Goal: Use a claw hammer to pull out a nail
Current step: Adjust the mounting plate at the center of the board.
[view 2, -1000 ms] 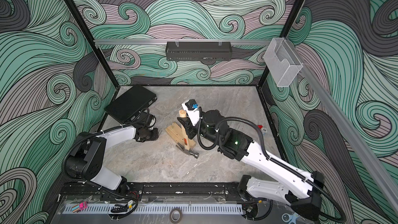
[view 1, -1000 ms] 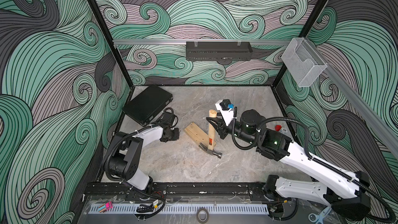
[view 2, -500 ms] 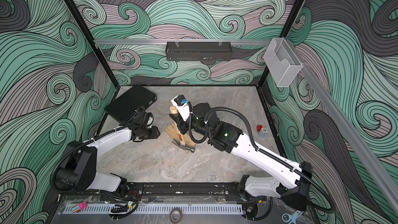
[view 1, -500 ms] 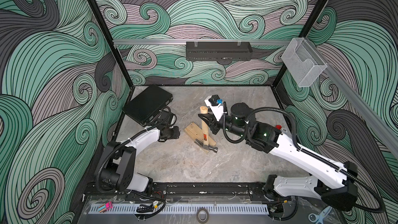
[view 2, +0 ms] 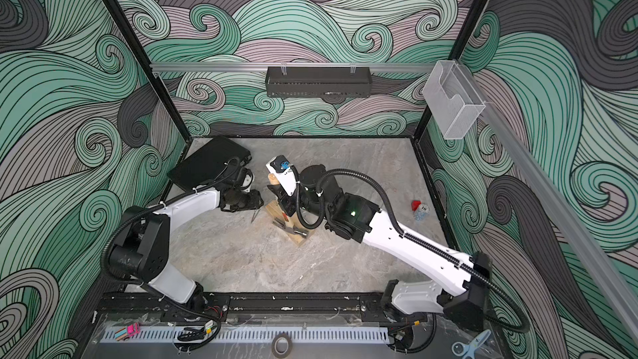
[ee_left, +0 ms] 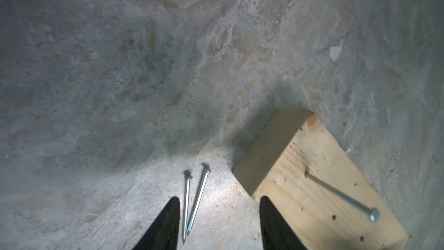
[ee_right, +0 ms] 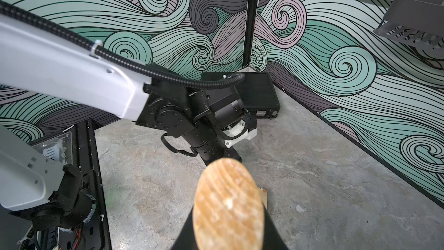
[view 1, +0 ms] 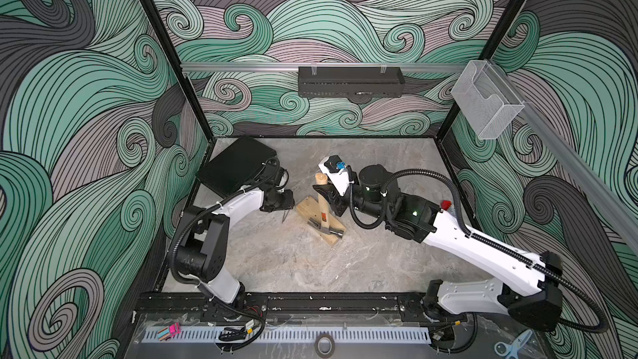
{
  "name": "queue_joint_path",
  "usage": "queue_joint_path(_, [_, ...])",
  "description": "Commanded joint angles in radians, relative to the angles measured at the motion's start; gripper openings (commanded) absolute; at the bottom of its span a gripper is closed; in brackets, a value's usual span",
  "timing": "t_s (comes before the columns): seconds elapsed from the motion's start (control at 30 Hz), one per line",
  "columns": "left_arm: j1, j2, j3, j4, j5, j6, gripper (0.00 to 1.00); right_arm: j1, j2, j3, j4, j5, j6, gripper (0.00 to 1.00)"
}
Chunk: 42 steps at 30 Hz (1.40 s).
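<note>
clamping claw hammer (view 1: pixel 324 218) handle, right end effector (view 1: pixel 328 199)

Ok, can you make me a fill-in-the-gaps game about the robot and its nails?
The right end effector is shut on the claw hammer's ___.
___ loose nails lie on the table under the open left end effector.
Another nail sticks out of the ___ block.
Missing words: handle, two, wooden.

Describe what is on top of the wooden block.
The claw hammer stands head-down on the wooden block, its handle gripped by the right gripper. A long nail sticks up from the block among small empty holes. The wood under the hammer head is covered.
</note>
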Motion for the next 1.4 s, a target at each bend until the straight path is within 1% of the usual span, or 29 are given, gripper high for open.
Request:
queue_joint_path(0.0, [0.004,0.066,0.054,-0.085,-0.012,-0.015,0.52,0.006,-0.063,0.016,0.139,0.031,-0.016,0.00])
queue_joint_path(0.13, [0.004,0.117,0.081,-0.099,-0.012,-0.018,0.52,0.007,-0.071,0.011,0.137,0.037,-0.028,0.00])
queue_joint_path(0.27, [0.002,0.135,0.084,-0.105,0.023,-0.009,0.52,0.007,-0.079,0.000,0.138,0.043,-0.037,0.00])
queue_joint_path(0.53, [-0.018,0.092,0.036,-0.068,0.099,0.005,0.52,0.007,-0.095,-0.018,0.132,0.065,-0.061,0.00])
queue_joint_path(0.87, [-0.056,0.057,0.004,-0.034,0.139,-0.003,0.51,0.007,-0.065,0.016,0.068,0.124,-0.096,0.00])
queue_joint_path(0.93, [-0.056,0.032,-0.004,-0.034,0.115,-0.003,0.51,0.007,-0.051,0.032,0.043,0.145,-0.096,0.00])
queue_joint_path(1.03, [-0.055,-0.010,-0.002,-0.051,0.035,0.003,0.51,0.008,-0.039,0.038,0.038,0.150,-0.089,0.00])
queue_joint_path(1.13, [-0.052,-0.020,0.023,-0.078,-0.034,0.020,0.52,0.009,-0.037,0.038,0.042,0.149,-0.082,0.00])
queue_joint_path(1.2, [-0.049,-0.003,0.048,-0.091,-0.043,0.032,0.52,0.009,-0.038,0.036,0.043,0.149,-0.079,0.00])
queue_joint_path(1.37, [-0.047,0.097,0.133,-0.123,-0.020,0.040,0.52,0.012,-0.041,0.031,0.045,0.152,-0.073,0.00])
